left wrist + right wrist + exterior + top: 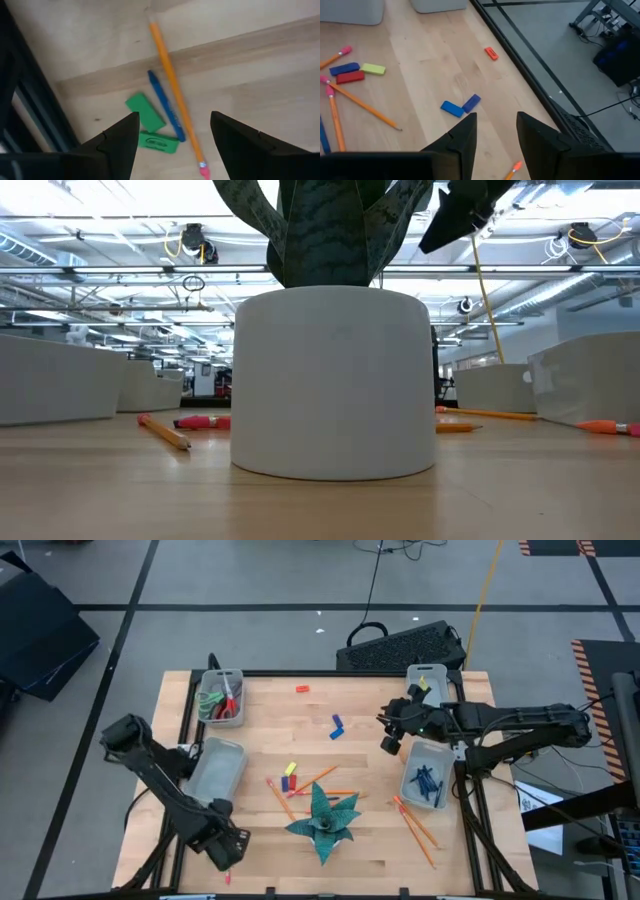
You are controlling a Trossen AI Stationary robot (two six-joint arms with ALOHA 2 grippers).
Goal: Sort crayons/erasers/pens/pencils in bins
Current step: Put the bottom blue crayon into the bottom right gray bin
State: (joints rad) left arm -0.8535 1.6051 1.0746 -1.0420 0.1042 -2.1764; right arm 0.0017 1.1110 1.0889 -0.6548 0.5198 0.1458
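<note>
The bins point(214, 772) sit on a pale wooden table point(270, 710), two down its left side and two down its right. They are translucent grey-white plastic trays with rounded corners. The lower right one point(412, 752) already holds the pens point(426, 783), and the upper left one point(206, 682) holds scissors point(226, 700).

A spiky green plant point(325, 818) in a smooth white pot point(333, 380) stands at the lower centre of the high view. The pencils point(418, 825), thin orange sticks, lie loose to the right of the plant, and more lie to its upper left.

The left gripper point(172, 135) hangs over the table's lower left corner, spread wide and empty. In its wrist view one pencil point(167, 70) runs straight through the gap between the fingers, its pink rubber end nearest the camera. Its long axis crosses the line on which the fingers close. A blue stick point(162, 97) lies just beside the pencil and almost parallel to it. I judge that a descent here calls for care to close on one of them alone.

The right gripper point(495, 137) is empty, its fingers a narrow gap apart. It hovers in the right half of the high view, between the two right-hand bins. Two small blue erasers point(460, 106) lie just ahead of it, touching at an angle.

Two matte green block erasers point(150, 122) sit beside the blue stick, well left of the pencil in the left wrist view.
</note>
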